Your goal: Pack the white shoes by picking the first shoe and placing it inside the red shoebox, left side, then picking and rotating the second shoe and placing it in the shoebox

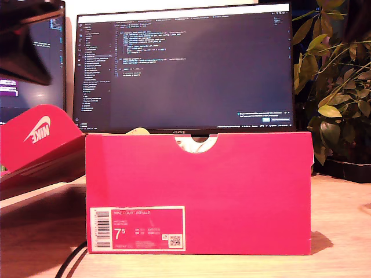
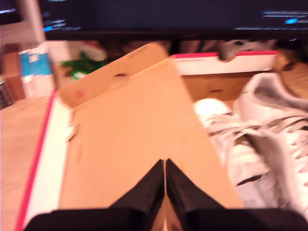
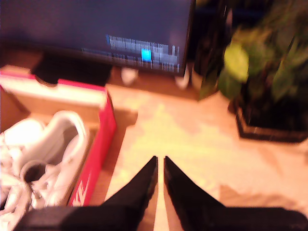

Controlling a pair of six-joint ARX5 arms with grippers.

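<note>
The red shoebox stands in the middle of the exterior view, label and notch facing the camera. A gripper shows in that view. Both white shoes lie side by side inside the shoebox. My first gripper is shut on nothing and hovers over the brown inner face of the open lid, beside the shoes. My second gripper is also shut and empty, over bare wooden table just outside the shoebox wall. Both white shoes show behind that wall.
The lid with its white swoosh leans out at the exterior view's left. A large monitor stands right behind the box. A potted plant fills the exterior view's right. A black cable runs along the table near the box's front corner.
</note>
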